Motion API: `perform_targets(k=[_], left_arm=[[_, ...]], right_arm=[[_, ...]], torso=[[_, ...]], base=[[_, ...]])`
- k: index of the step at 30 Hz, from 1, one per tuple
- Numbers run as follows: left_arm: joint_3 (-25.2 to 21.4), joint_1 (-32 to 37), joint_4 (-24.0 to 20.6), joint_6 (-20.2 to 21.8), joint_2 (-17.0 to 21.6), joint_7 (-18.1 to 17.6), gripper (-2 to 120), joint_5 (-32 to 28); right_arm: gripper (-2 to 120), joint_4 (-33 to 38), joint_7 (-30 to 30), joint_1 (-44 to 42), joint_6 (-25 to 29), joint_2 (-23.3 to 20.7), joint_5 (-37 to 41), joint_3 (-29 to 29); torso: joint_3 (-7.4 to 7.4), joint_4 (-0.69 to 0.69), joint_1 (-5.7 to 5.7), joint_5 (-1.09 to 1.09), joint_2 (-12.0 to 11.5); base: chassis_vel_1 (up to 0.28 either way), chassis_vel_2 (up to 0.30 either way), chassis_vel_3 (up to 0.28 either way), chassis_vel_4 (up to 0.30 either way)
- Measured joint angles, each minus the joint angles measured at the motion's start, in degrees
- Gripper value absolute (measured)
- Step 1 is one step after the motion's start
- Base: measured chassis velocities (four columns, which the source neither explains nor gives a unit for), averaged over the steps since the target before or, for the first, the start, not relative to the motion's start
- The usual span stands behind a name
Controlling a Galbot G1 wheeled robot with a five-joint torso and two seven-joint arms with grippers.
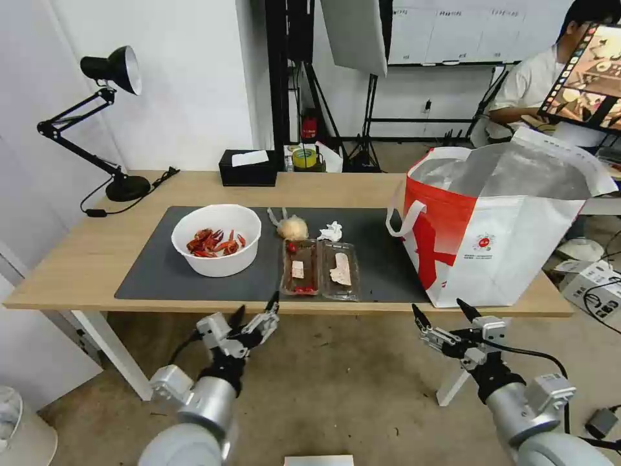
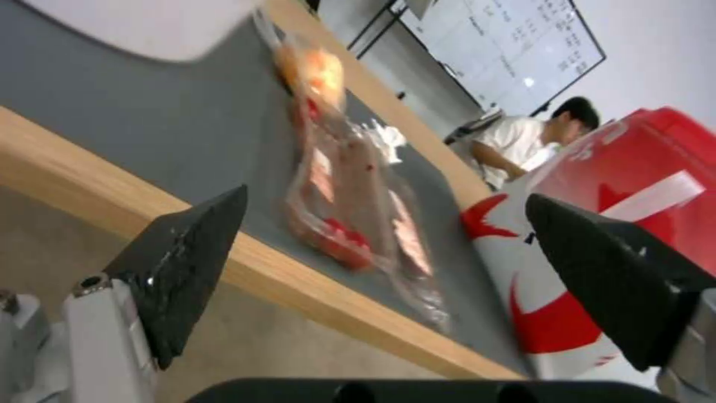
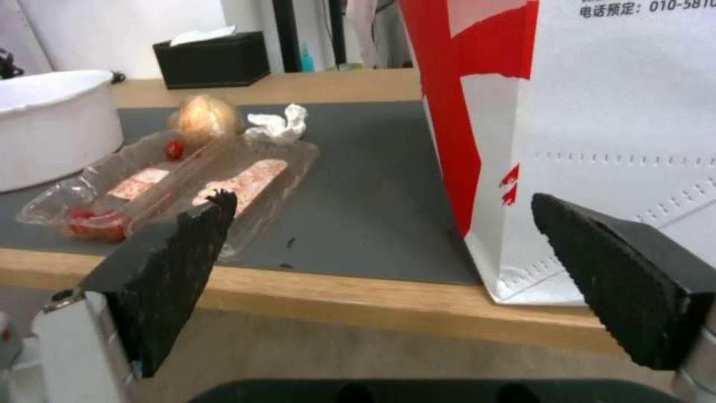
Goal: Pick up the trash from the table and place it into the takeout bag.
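On the dark mat (image 1: 162,272) of the table (image 1: 77,252) sit a white bowl (image 1: 217,241) of red crayfish shells, two clear plastic trays (image 1: 299,267) (image 1: 340,270) side by side, a crumpled tissue (image 1: 331,231) and a knotted clear bag with a tan lump (image 1: 291,227). The red-and-white takeout bag (image 1: 498,220) stands open at the table's right end. My left gripper (image 1: 255,308) is held open just above and short of the table's front edge, in front of the trays (image 2: 351,201). My right gripper (image 1: 441,312) is open just above and short of the edge, before the bag (image 3: 597,129).
A black tissue box (image 1: 247,167) and a black desk lamp (image 1: 110,116) stand at the back of the table. Tripods and a seated person are behind. White table legs (image 1: 110,353) and boxes with cables (image 1: 592,285) stand on the floor to the sides.
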Motion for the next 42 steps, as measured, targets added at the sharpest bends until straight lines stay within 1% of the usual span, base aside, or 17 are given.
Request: perform_targets(k=[3,4,6,7,8,9,10,12,13,16,17,19,20,23,28,37,42], left_arm=[[-0.16,-0.97,0.26,0.31,0.23,-0.54,100,-0.75],[-0.55,-1.03,0.30,0.42,0.57,-0.54,100,-0.35],[-2.43,-0.62,0.56,0.46,1.87,0.78,100,2.58],[-2.43,-0.62,0.56,0.46,1.87,0.78,100,2.58],[-3.33,-0.36,0.82,0.30,2.41,1.66,100,4.13],[-4.67,-0.05,1.29,-0.13,3.04,3.04,100,6.50],[-4.67,-0.05,1.29,-0.13,3.04,3.04,100,6.50],[-6.66,0.32,2.41,-1.00,3.89,5.69,100,11.88],[-6.66,0.32,2.41,-1.00,3.89,5.69,100,11.88],[-9.03,1.30,3.90,-3.00,4.91,9.21,100,19.66],[-9.03,1.30,3.90,-3.00,4.91,9.21,100,19.66],[-9.78,1.76,3.92,-3.28,5.07,9.74,100,20.56],[-9.78,1.76,3.92,-3.28,5.07,9.74,100,20.56],[-10.47,2.09,4.05,-3.53,5.03,9.83,100,21.43],[-11.41,3.02,4.05,-3.81,5.03,9.84,100,22.50],[-13.08,4.33,3.95,-4.88,5.45,9.88,100,23.73],[-14.01,4.90,3.96,-5.02,5.46,9.88,100,24.03]], right_arm=[[100,0.14,0.00,0.23,0.02,-0.02,0.67,-0.13],[100,0.36,0.01,0.39,0.01,-0.02,1.52,-0.33],[100,1.15,0.34,1.08,-1.10,-0.03,6.67,-1.20],[100,1.15,0.34,1.08,-1.10,-0.03,6.67,-1.20],[100,1.56,0.74,1.39,-1.99,-0.05,10.24,-1.63],[100,2.26,1.83,1.97,-3.49,-0.11,17.05,-2.30],[100,2.26,1.83,1.97,-3.49,-0.11,17.05,-2.30],[100,3.32,4.91,3.30,-5.71,-0.23,29.09,-3.34],[100,3.32,4.91,3.30,-5.71,-0.23,29.09,-3.34],[100,3.73,10.64,5.83,-7.19,-0.05,47.70,-5.35],[100,3.73,10.64,5.83,-7.19,-0.05,47.70,-5.35],[100,3.24,12.86,6.97,-7.24,0.70,54.59,-7.02],[100,3.24,12.86,6.97,-7.24,0.70,54.59,-7.02],[100,1.94,14.99,8.76,-7.07,2.15,58.72,-10.57],[100,0.41,18.07,12.54,-5.60,4.40,59.66,-15.74],[100,-2.65,21.23,17.63,-3.74,6.51,60.42,-20.03],[100,-4.88,25.15,20.72,-2.85,8.81,61.49,-22.03]], torso=[[0.00,0.00,0.00,0.00,0.00],[0.00,0.00,0.00,0.00,0.00],[0.00,0.00,0.00,0.00,0.00],[0.00,0.00,0.00,0.00,0.00],[0.00,0.01,0.00,0.00,0.00],[0.00,0.01,0.00,-0.01,0.00],[0.00,0.01,0.00,-0.01,0.00],[0.00,0.01,0.00,-0.01,0.00],[0.00,0.01,0.00,-0.01,0.00],[0.00,0.01,0.00,-0.02,0.00],[0.00,0.01,0.00,-0.02,0.00],[0.00,0.01,0.00,-0.01,0.00],[0.00,0.01,0.00,-0.01,0.00],[0.00,0.00,0.00,-0.01,0.00],[0.00,0.01,0.00,-0.01,0.00],[0.00,0.01,0.00,-0.01,0.00],[0.00,0.00,0.00,-0.01,0.00]], base=[[0.000,0.000,0.000,0.000],[0.000,0.000,0.000,0.000],[0.000,0.000,0.000,0.000],[0.000,0.000,0.000,0.000],[0.000,0.000,0.000,0.000],[0.000,0.000,0.000,0.000],[0.000,0.000,0.000,0.000],[0.000,0.000,0.000,0.000],[0.000,0.000,0.000,0.000],[0.000,0.000,0.000,0.000],[0.000,0.000,0.000,0.000],[0.000,0.000,0.000,0.000],[0.000,0.000,0.000,0.000],[0.000,0.000,0.000,0.000],[0.000,0.000,0.000,0.000],[0.000,0.000,0.000,0.000],[0.000,0.000,0.000,0.000]])
